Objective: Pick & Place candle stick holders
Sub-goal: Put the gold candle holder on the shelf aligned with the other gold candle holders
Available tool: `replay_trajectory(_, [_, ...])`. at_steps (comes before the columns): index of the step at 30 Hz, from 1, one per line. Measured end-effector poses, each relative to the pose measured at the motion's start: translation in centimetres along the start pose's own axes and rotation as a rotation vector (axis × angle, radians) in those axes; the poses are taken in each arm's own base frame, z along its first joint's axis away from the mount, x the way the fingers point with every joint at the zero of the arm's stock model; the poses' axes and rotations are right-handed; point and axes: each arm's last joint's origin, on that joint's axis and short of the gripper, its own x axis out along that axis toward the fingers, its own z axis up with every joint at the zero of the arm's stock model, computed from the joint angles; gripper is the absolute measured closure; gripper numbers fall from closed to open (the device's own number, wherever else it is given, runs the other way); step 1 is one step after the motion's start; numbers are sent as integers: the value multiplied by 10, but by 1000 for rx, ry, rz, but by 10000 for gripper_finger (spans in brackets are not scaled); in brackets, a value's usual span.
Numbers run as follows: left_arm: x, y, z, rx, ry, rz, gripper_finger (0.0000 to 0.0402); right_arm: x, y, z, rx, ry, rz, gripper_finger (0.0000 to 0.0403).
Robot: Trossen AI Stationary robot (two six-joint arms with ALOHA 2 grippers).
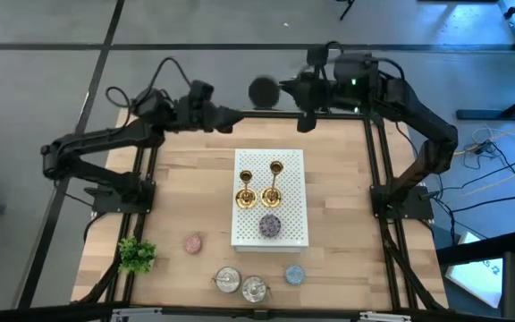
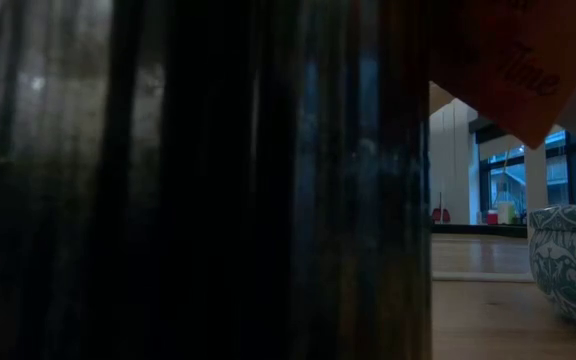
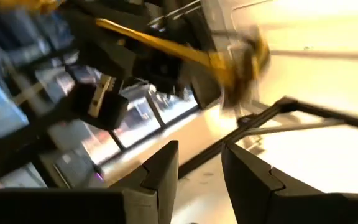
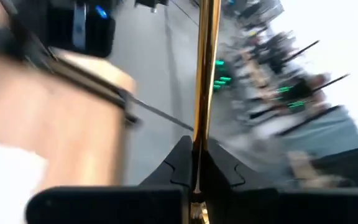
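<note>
We start at the right gripper (image 4: 197, 163), which is clamped tight on the thin gold stem of a candle stick holder (image 4: 205, 68); the stem runs straight out from between the fingers in the right wrist view. In the high view that gripper (image 1: 304, 88) hangs above the far edge of the table (image 1: 186, 179), with the dark round base of its candle stick holder (image 1: 263, 90) turned sideways toward the left arm. We judge the stem grip lets the piece be carried level, base outward.

The left gripper (image 3: 199, 167) stands narrowly parted with nothing between its fingers; the left wrist view shows the gold candle stick holder (image 3: 229, 62) lying across the scene beyond the fingertips, apart from them. In the high view this gripper (image 1: 238, 117) sits near the same far edge, facing the right one, which looks to us like readiness for a handover, though we cannot be sure.

Farther out, two more gold candle stick holders (image 1: 259, 186) stand upright side by side on a white perforated board (image 1: 291, 192), with a purple disc (image 1: 270, 225) just in front of them. Nearer the front edge lie a pink disc (image 1: 193, 243), a blue disc (image 1: 294, 274), two glass pots (image 1: 241, 284) and a small green plant (image 1: 136, 254).

The low view is mostly blocked by something dark; an orange card (image 2: 528, 60) shows slanted letters that seem to read "Time", beside a patterned bowl (image 2: 573, 262).
</note>
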Motion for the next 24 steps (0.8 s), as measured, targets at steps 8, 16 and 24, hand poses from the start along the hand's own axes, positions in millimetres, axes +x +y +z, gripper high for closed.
replay_trajectory(8, [-4, 31, 37, -359, 89, 88, 284, -7, 13, 15, -372, 67, -59, 388])
replay_trajectory(16, [-8, 61, 60, -473, 93, 123, 274, -4, 19, 17, -520, 69, -33, 388])
replay_trajectory(24, [15, 53, 60, -524, 159, 51, 263, 7, 25, 16, -681, 97, -21, 388])
